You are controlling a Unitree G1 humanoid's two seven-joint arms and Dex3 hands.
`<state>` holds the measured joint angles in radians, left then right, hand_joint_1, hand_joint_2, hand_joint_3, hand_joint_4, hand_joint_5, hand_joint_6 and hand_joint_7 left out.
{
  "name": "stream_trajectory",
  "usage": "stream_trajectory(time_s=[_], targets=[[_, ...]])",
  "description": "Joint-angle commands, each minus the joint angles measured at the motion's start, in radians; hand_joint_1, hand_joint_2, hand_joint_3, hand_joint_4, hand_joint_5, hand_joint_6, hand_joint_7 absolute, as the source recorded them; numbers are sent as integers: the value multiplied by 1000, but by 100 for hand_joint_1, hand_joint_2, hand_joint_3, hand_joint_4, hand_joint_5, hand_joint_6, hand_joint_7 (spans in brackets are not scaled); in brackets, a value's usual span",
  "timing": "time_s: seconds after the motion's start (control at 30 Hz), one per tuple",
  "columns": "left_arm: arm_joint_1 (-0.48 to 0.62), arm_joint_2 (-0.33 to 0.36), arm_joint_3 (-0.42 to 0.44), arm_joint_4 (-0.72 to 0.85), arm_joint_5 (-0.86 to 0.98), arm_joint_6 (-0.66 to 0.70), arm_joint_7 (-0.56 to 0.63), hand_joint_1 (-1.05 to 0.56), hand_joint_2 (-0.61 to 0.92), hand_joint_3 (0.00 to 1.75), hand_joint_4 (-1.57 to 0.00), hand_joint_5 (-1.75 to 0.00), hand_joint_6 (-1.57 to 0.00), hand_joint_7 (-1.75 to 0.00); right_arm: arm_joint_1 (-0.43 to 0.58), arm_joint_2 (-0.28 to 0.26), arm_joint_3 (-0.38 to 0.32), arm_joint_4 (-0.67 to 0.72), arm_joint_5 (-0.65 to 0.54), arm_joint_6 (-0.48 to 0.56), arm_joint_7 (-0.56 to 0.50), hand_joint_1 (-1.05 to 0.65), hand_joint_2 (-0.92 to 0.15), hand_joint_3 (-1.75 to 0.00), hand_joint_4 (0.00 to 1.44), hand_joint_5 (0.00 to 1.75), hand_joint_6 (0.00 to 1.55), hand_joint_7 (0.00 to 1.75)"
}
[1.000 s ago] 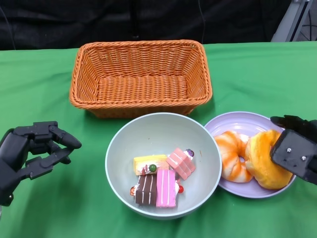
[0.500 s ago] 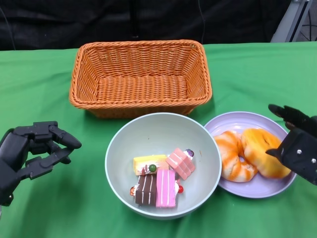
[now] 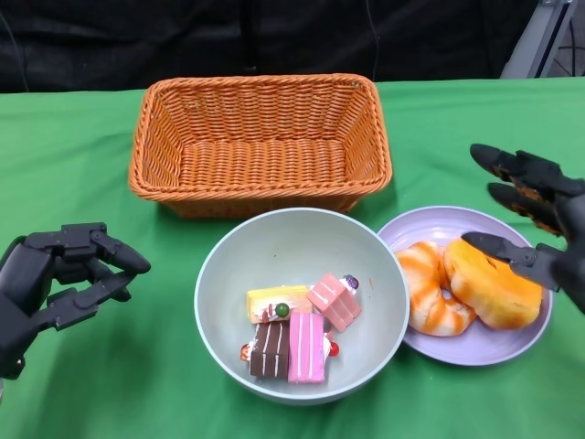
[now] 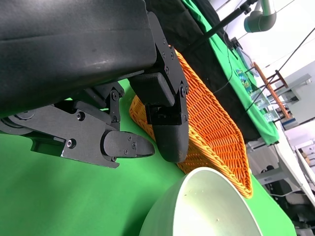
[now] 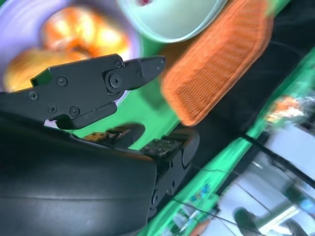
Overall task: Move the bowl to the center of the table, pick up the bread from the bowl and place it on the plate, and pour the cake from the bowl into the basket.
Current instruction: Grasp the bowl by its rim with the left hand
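The pale green bowl (image 3: pixel 388 274) sits in the middle of the table with several small cake pieces (image 3: pixel 292 329) inside. To its right, the lilac plate (image 3: pixel 457 222) carries two orange breads (image 3: pixel 457 288). My right hand (image 3: pixel 535 224) hovers above the plate's right side with its fingers spread, holding nothing. My left hand (image 3: pixel 55 279) rests left of the bowl with its fingers closed and nothing in it. The woven orange basket (image 3: pixel 260 142) stands behind the bowl. The right wrist view shows the breads (image 5: pixel 64 34), the bowl (image 5: pixel 172 22) and the basket (image 5: pixel 216 64), all blurred.
Green cloth (image 3: pixel 91 165) covers the table. The bowl's rim touches the plate's left edge and lies close to the basket's front wall. In the left wrist view the basket (image 4: pixel 211 123) lies beyond the bowl's rim (image 4: pixel 197 206).
My right hand let go of the bread on the plate, then opened and lifted up and away. The bread now lies flat beside the other one. The left hand stayed still.
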<state>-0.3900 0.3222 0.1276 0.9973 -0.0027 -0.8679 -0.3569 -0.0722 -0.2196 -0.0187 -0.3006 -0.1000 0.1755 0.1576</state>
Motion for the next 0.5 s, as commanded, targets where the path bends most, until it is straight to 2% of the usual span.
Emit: stream_trajectory(time_s=[0.03, 0.13, 0.17, 0.2, 0.27, 0.3, 0.47, 0.5], targets=[[-9, 18, 4, 7, -5, -8, 10, -9, 92, 24, -85, -116, -94, -75, 52, 36, -38, -17, 100, -118, 17, -9, -92, -14, 84, 28, 77, 18], [-8, 19, 2, 6, 1, -6, 16, -10, 92, 25, -85, -116, -95, -75, 96, 74, -40, -22, 172, -193, 30, -7, -90, -23, 75, 78, 88, 27], [-9, 20, 1, 7, 3, -9, 17, -9, 92, 25, -86, -116, -94, -76, 109, 85, -38, -25, 195, -205, 35, -7, -88, -30, 72, 95, 88, 34], [-10, 20, 0, 9, 3, -12, 16, -9, 92, 25, -86, -116, -94, -76, 118, 93, -36, -25, 211, -216, 39, -8, -84, -37, 70, 104, 86, 43], [-11, 20, 2, 13, -1, -15, 12, -9, 92, 25, -86, -116, -94, -76, 133, 104, -29, -18, 225, -251, 48, -9, -76, -53, 70, 115, 80, 64], [-12, 20, 3, 15, -3, -16, 10, -9, 92, 24, -86, -116, -94, -75, 142, 106, -24, -14, 224, -273, 53, -9, -70, -66, 73, 121, 77, 80], [-10, 15, 11, 13, -23, -18, -4, -8, 92, 23, -87, -112, -95, -70, 180, 121, -4, -16, 230, -319, 59, -8, -64, -85, 75, 139, 74, 111], [-7, 12, 15, 7, -37, -13, -15, -10, 92, 21, -87, -104, -96, -62, 191, 127, -1, -21, 229, -319, 55, -7, -63, -90, 74, 144, 71, 118]])
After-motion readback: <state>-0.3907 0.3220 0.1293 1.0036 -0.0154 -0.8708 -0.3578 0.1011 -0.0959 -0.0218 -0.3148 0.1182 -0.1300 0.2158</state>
